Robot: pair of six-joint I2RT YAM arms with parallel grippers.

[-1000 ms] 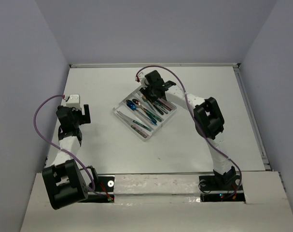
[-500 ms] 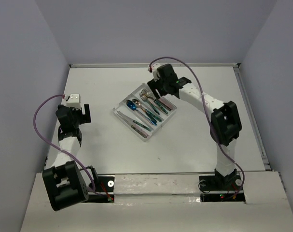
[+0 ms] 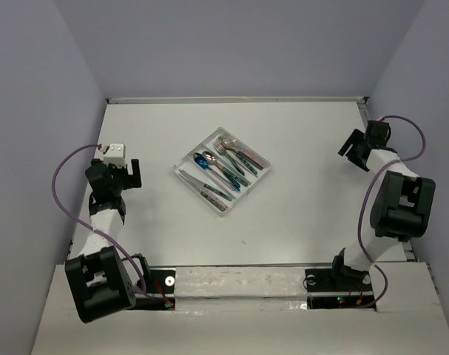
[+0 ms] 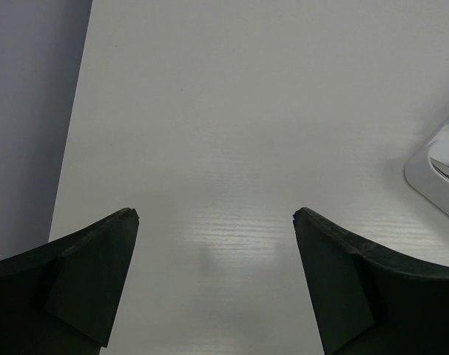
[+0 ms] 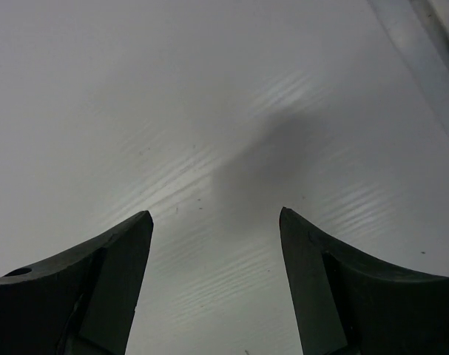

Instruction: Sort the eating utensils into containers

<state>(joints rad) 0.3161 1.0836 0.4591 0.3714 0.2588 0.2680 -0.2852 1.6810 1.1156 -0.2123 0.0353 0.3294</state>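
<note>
The eating utensils [image 3: 223, 166] lie inside the white tray [image 3: 199, 191], grouped lengthwise in its three long compartments with heads and handles running along the dividers, which suggests they were laid so each kind keeps to its own channel. No utensil can be seen loose on the counter [image 3: 298, 214], so the sorting looks finished or nearly so. The left fingers [image 4: 76, 274] are spread wide with nothing between them, hovering over bare counter near the left wall, with a corner of the tray just at the right edge of the wrist view. The right fingers [image 5: 83, 281] are also apart and empty, held far out to the right beside the counter's raised edge rail [image 3: 387, 177], well apart from the tray. Both arms seem parked out of the way. The tray sits turned at an angle near the counter's middle, with open surface on every side; the tightest room is between the right arm and its rail.
</note>
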